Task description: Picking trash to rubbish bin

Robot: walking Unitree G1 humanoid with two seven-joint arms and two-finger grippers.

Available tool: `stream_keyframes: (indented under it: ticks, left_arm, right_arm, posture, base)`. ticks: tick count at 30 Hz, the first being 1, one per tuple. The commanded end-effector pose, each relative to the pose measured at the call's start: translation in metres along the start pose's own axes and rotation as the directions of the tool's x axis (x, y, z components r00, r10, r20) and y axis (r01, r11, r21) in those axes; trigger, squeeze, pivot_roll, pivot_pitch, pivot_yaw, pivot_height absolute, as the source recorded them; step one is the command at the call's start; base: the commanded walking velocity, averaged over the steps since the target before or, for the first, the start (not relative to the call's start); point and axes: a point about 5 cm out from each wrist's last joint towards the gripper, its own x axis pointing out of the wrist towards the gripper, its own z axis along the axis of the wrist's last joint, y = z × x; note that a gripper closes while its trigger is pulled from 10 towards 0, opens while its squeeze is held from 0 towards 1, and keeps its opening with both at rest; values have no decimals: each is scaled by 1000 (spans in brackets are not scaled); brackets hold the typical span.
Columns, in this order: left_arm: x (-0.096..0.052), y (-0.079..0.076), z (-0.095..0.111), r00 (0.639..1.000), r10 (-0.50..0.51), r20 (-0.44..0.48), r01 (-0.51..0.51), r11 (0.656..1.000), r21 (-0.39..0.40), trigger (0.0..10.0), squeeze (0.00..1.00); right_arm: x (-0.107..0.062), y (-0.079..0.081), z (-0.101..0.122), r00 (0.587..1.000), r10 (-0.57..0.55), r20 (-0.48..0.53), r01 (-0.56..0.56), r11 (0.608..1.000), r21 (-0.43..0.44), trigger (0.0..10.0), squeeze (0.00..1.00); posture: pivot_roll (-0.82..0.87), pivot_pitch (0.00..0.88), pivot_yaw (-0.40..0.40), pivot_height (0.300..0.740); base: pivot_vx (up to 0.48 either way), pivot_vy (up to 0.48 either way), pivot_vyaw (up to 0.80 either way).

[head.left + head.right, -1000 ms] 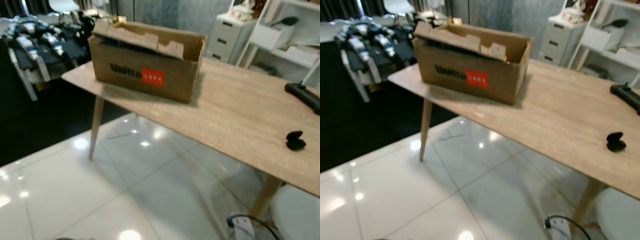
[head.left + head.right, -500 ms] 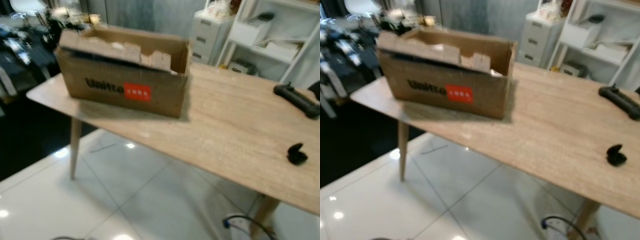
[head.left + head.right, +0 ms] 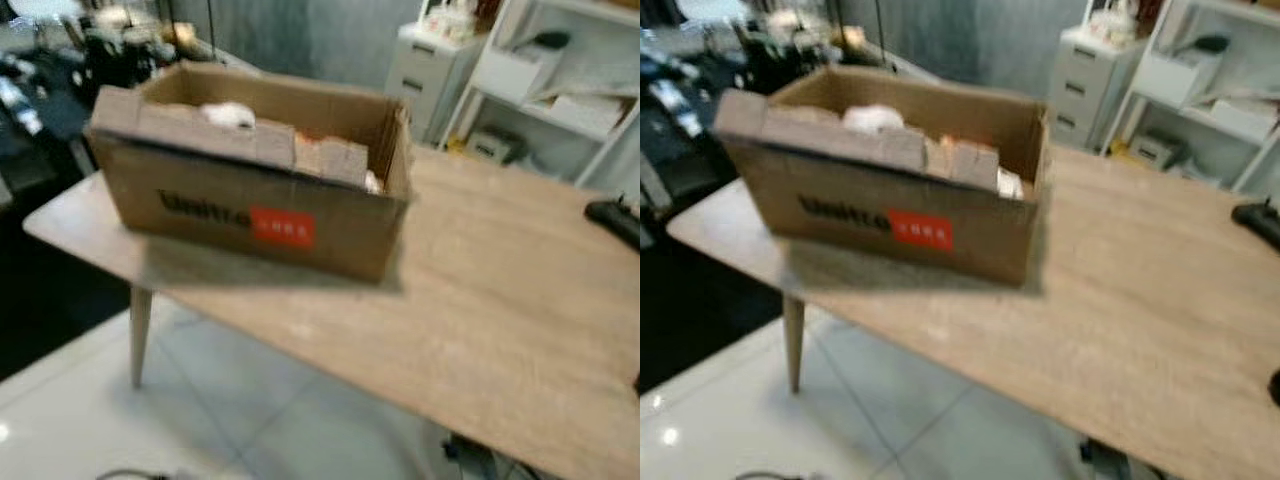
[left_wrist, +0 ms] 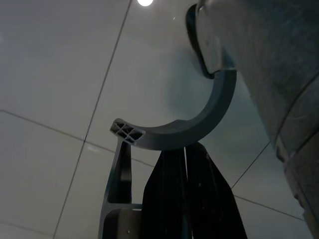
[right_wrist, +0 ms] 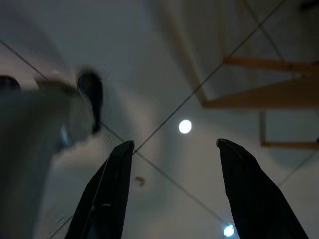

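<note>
Facing the box [image 3: 250, 170] at upper left on the worktop [image 3: 500, 290], I should steady first; left gripper [image 4: 185, 199] pressed together, right gripper [image 5: 172, 191] spread, both idle.

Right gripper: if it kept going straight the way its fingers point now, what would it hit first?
Most likely the glossy tiled floor. The right gripper hangs open and points down at it, nothing between the fingers, though depth is hard to judge.
</note>
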Motion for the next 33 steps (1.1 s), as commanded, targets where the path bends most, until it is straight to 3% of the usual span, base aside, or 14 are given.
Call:
stream_keyframes:
  ticks: [1,7,10,14,18,20,21,25,27,28,29,30,32,33]
  left_arm:
    - [0,5,12,997,54,61,-47,994,-98,10000,0]
    - [-6,31,22,976,192,106,-160,953,-256,10000,0]
    - [-18,65,34,925,351,148,-271,879,-392,10000,0]
    - [-44,116,47,798,577,174,-401,725,-560,10000,0]
    - [-55,133,50,746,643,175,-427,662,-616,10000,0]
    - [-74,159,56,645,745,172,-449,552,-703,10000,0]
    - [-74,159,56,645,745,172,-449,552,-703,10000,0]
    - [-107,193,60,454,887,90,-547,357,-757,10000,0]
    - [-117,202,61,385,922,52,-551,274,-788,10000,0]
    - [-117,202,61,385,922,52,-551,274,-788,10000,0]
    - [-127,209,64,328,944,32,-522,210,-827,10000,0]
    - [-127,209,64,328,944,32,-522,210,-827,10000,0]
    - [-138,217,69,261,965,19,-498,152,-854,10000,0]
    - [-152,226,80,199,980,28,-419,111,-901,10000,0]
  right_arm:
    - [0,-2,-4,1000,-5,-16,5,1000,8,10000,0]
    - [-1,-3,-6,1000,-5,-21,5,1000,6,10000,0]
    - [-1,-3,-7,1000,-6,-24,6,1000,6,10000,0]
    - [-1,-4,-8,1000,-8,-29,8,1000,3,10000,0]
    - [-1,-4,-9,1000,-8,-30,8,1000,2,10000,0]
    - [-1,-5,-9,1000,-8,-30,9,1000,1,10000,0]
    - [-1,-5,-9,1000,-8,-30,9,1000,1,10000,0]
    - [-1,-5,-8,1000,-7,-28,7,1000,2,10000,0]
    - [-1,-4,-7,1000,-7,-26,7,1000,5,10000,0]
    - [-1,-4,-7,1000,-7,-26,7,1000,5,10000,0]
    - [-1,-4,-7,1000,-7,-25,7,1000,8,10000,0]
    - [-1,-4,-7,1000,-7,-25,7,1000,8,10000,0]
    - [-1,-4,-7,1000,-6,-23,7,1000,11,10000,0]
    - [-1,-4,-6,1000,-7,-22,7,1000,16,10000,0]
  posture:
    - [28,81,-38,740]
    - [30,78,-40,740]
    - [29,77,-40,740]
    - [33,75,-41,740]
    - [33,75,-42,740]
    - [34,78,-43,740]
    - [34,78,-43,740]
    - [35,84,-42,740]
    - [34,84,-42,740]
    - [34,84,-42,740]
    - [31,86,-42,740]
    - [31,86,-42,740]
    - [29,85,-41,740]
    - [24,86,-42,740]
  base:
    - [0,0,0]
    - [0,0,0]
    - [0,0,0]
    - [0,0,0]
    - [0,0,0]
    - [0,0,0]
    - [0,0,0]
    - [0,0,0]
    - [0,0,0]
    - [0,0,0]
    - [0,0,0]
    - [0,0,0]
    - [0,0,0]
    - [0,0,0]
